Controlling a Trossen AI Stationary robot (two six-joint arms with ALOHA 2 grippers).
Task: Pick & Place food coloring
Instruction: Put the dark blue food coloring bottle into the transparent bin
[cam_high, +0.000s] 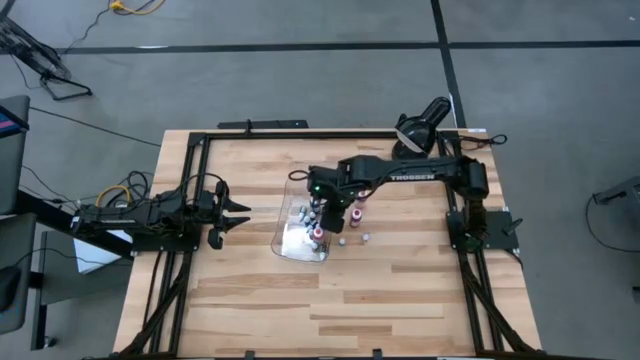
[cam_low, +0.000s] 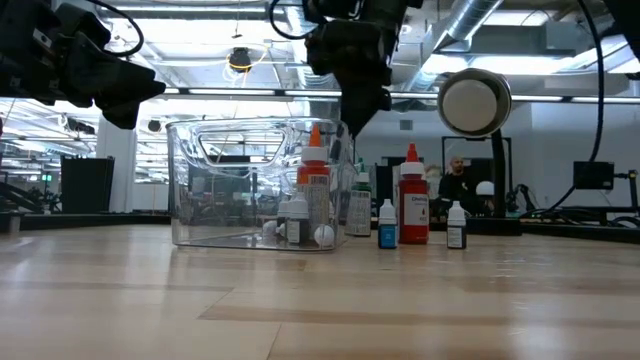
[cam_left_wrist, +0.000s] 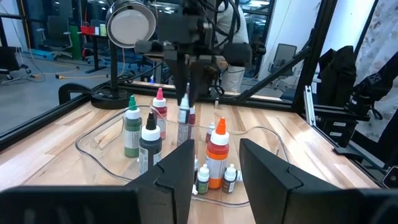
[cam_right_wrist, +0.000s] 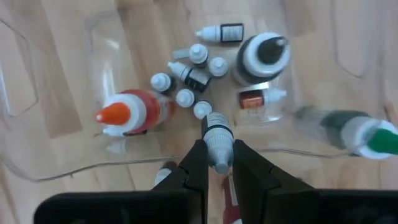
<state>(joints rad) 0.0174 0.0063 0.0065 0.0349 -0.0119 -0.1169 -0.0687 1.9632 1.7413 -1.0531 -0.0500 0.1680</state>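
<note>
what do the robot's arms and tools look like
Both arms are dark, nearly black, with blocky jointed links. The right arm carries white TROSSEN lettering and a small green light near its wrist. Each tool, left tool and right tool, has two flat, angular black fingers.

Bright, even overhead light; ceiling lamps (cam_low: 238, 60) glare in the low view, the right wrist view slightly blurred.

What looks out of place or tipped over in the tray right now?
Several tiny bottles lie on their sides on the floor of the clear tray, while the orange-capped bottle stands upright. Nothing looks spilled. The right claw hangs above the tray, shut on a small white-capped bottle.
</note>
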